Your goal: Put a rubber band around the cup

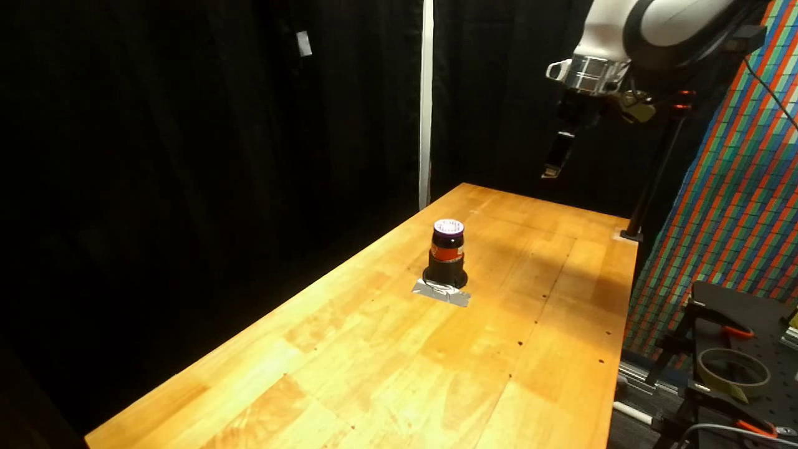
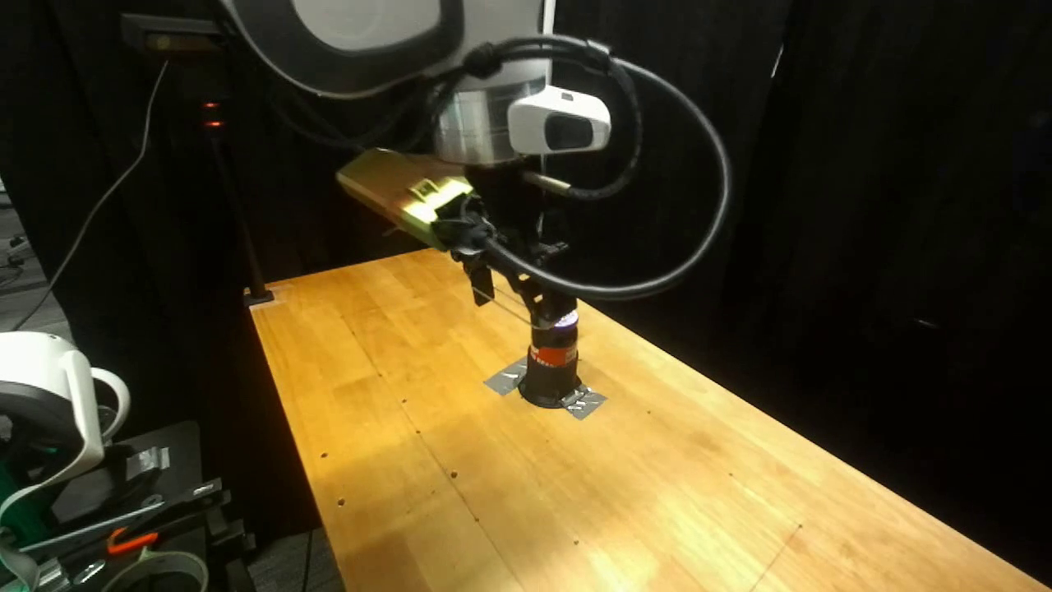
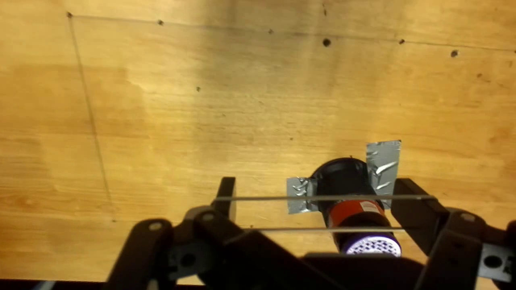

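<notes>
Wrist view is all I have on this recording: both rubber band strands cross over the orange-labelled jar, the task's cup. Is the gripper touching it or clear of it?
Observer: Clear of it. In an exterior view, background shows between the gripper and the orange-labelled jar.
Operator: So the rubber band, stretched between the fingers, isn't around it. Does anything else stand on the wooden table, beyond my frame?
Observer: Yes, a dark post with its foot at a corner, shown in both exterior views.
</notes>
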Robot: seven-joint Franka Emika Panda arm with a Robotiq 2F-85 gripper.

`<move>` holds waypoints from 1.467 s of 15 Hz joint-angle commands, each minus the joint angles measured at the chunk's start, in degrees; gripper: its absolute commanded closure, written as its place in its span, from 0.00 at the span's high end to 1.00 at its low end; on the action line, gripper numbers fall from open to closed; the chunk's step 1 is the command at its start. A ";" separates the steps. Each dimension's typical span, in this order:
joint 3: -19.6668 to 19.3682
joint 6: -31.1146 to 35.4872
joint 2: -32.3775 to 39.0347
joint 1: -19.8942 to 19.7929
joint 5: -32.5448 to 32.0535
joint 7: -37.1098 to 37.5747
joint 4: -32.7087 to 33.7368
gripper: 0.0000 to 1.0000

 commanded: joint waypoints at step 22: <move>7.75 -22.02 53.05 0.87 1.43 -0.42 63.22 1.00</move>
